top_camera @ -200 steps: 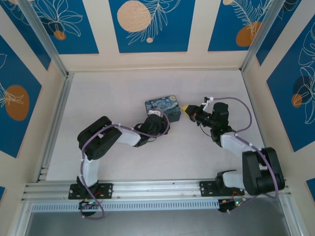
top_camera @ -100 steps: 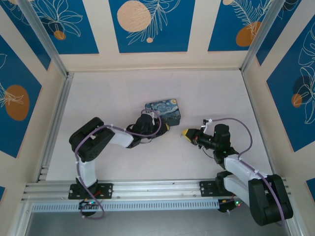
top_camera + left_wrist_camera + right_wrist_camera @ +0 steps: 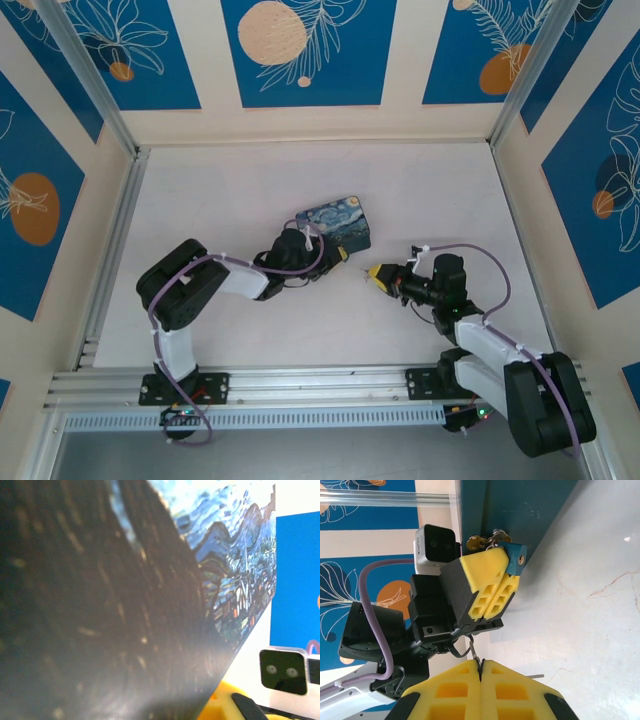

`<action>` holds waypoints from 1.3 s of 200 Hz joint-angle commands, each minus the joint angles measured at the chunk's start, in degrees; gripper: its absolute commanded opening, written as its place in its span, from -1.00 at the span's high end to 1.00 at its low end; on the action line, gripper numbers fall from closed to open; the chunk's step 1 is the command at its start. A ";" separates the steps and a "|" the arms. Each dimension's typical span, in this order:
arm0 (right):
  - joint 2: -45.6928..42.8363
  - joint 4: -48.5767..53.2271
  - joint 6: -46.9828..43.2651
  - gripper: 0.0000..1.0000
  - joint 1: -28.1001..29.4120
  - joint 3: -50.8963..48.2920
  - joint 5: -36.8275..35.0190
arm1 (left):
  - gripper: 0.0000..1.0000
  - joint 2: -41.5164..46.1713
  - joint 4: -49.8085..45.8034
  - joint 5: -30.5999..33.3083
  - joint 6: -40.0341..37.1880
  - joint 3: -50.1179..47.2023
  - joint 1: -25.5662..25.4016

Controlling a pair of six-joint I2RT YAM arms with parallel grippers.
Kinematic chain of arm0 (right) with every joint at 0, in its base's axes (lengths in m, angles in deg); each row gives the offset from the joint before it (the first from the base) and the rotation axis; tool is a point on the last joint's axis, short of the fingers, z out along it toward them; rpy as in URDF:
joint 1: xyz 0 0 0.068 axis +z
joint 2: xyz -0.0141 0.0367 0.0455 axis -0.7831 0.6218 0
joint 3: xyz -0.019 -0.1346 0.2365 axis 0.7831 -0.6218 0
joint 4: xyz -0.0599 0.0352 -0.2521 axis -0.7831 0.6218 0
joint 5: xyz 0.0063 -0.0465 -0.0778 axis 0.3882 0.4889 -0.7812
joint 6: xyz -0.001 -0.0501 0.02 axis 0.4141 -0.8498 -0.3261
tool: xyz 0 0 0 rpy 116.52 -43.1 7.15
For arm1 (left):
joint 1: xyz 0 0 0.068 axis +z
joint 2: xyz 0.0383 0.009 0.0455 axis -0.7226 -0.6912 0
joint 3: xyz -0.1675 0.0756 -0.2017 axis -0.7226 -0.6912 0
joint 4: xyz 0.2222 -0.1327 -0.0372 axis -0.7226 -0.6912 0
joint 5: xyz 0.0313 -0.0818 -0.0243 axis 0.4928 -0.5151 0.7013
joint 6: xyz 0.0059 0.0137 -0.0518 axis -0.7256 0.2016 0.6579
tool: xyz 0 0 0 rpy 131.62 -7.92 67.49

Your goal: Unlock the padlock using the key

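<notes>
The key (image 3: 477,656) is a thin grey sliver pinched at the very tips of the right claw (image 3: 480,667), whose yellow fingers are pressed together on it; only a short length pokes out ahead of them. Straight ahead of that claw, a gap away, sits the padlock (image 3: 516,560), a small blue body with its keyhole facing the right claw. The left claw (image 3: 506,572) is clamped on it, fingers nearly together, the lock sticking out past their tips. Two brass pieces (image 3: 475,542) hang just beside the lock, on the side of the left claw's wrist camera (whether they are on the shackle I cannot tell).

Directly behind the padlock, and touching or almost touching the left claw's tips, stands the box (image 3: 520,505). In the left wrist view its painted face (image 3: 225,570) is very close to the lens. From above, the box (image 3: 338,222) lies beyond the left claw (image 3: 338,256), and the right claw (image 3: 378,274) points at it across bare table (image 3: 200,200), with nothing between the two claws.
</notes>
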 commanded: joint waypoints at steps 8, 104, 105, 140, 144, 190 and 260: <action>2.40 -4.16 2.42 1.00 0.47 0.55 0.65 | 1.00 2.01 4.27 -1.36 5.01 0.73 0.35; 17.98 -20.75 9.25 1.00 -0.57 1.52 -1.93 | 1.00 2.36 7.48 -2.17 10.17 0.90 0.68; 18.18 -20.99 9.31 1.00 -0.56 1.58 -1.87 | 1.00 2.37 7.49 -2.26 10.13 0.86 0.69; 21.86 -25.14 10.34 1.00 -0.54 2.78 -1.16 | 1.00 3.47 7.90 -3.30 9.77 0.32 1.31; 22.12 -25.28 10.44 1.00 -0.54 2.86 -1.15 | 1.00 3.61 8.06 -3.31 9.75 0.17 1.41; 23.23 -25.86 10.57 1.00 -0.17 4.14 -0.73 | 1.00 5.26 9.35 -4.80 10.04 -1.58 2.37; 26.10 -30.18 13.87 1.00 2.96 5.04 -4.24 | 1.00 5.96 11.35 -5.80 11.24 -2.08 2.89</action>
